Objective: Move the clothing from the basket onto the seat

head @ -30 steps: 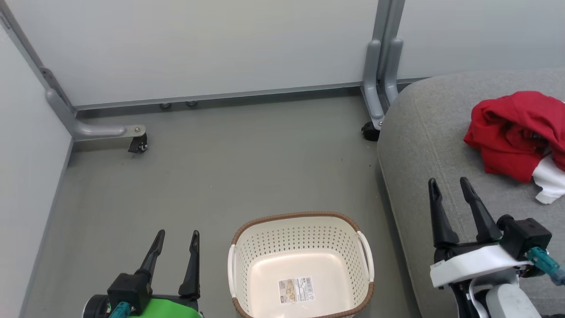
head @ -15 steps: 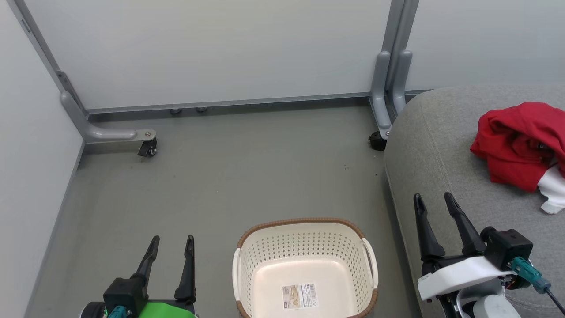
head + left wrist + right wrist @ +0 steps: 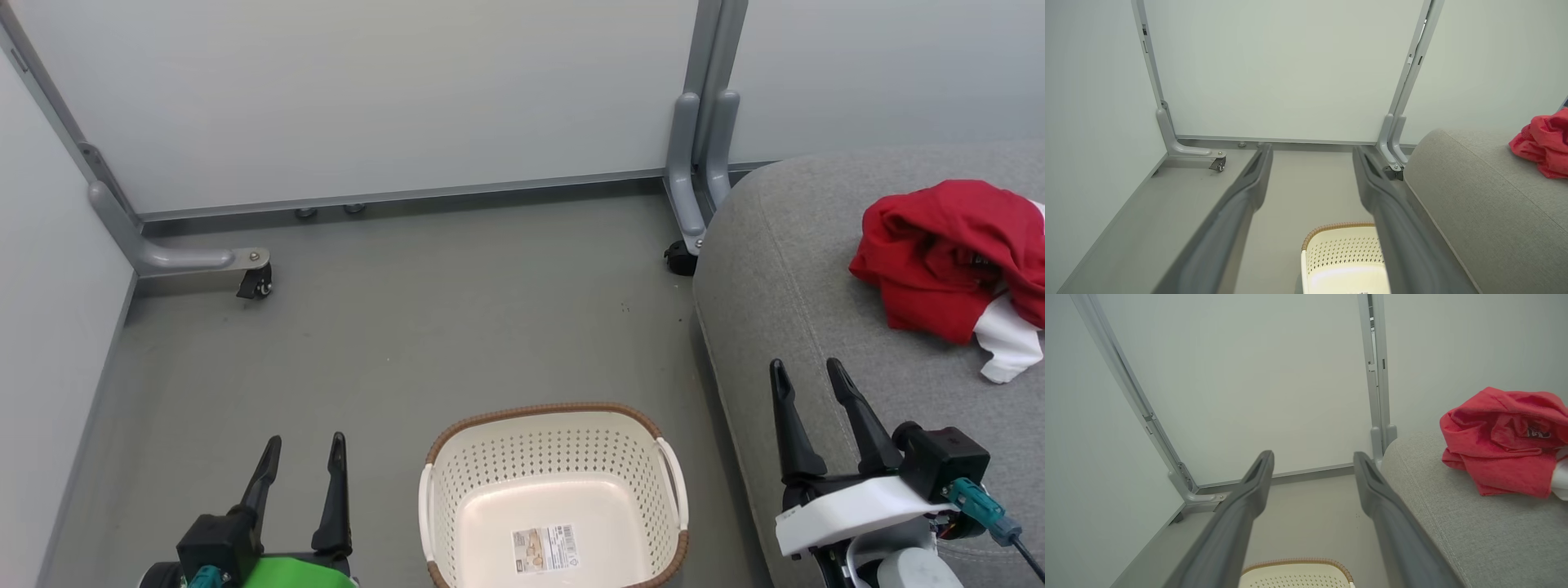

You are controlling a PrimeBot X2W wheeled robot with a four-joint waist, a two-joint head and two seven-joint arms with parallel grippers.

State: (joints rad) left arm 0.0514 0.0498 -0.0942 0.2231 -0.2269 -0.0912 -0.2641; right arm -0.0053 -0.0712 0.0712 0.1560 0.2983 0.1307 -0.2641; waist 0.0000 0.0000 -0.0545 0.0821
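Note:
The red clothing point(image 3: 947, 257) with a white panel lies bunched on the grey seat point(image 3: 800, 269) at the right; it also appears as clothing point(image 3: 1545, 145) and clothing point(image 3: 1502, 439) on the seat point(image 3: 1478, 196) point(image 3: 1474, 531) in both wrist views. The cream basket point(image 3: 553, 500) with a brown rim stands on the floor at the bottom centre, holding only a label sticker; its rim shows as the basket point(image 3: 1343, 255) point(image 3: 1296, 573). My left gripper point(image 3: 300, 445) is open at the lower left, left of the basket. My right gripper point(image 3: 804, 367) is open over the seat's left part. Neither holds anything.
Pale partition panels close the back and left, standing on grey metal feet with castors point(image 3: 255, 282) point(image 3: 678, 257). The grey floor point(image 3: 424, 327) stretches between the panels, basket and seat.
The whole head picture has shifted a little, so the camera moved. Both grippers stay open and sit slightly lower in the picture than a second ago. The clothing and basket lie as before.

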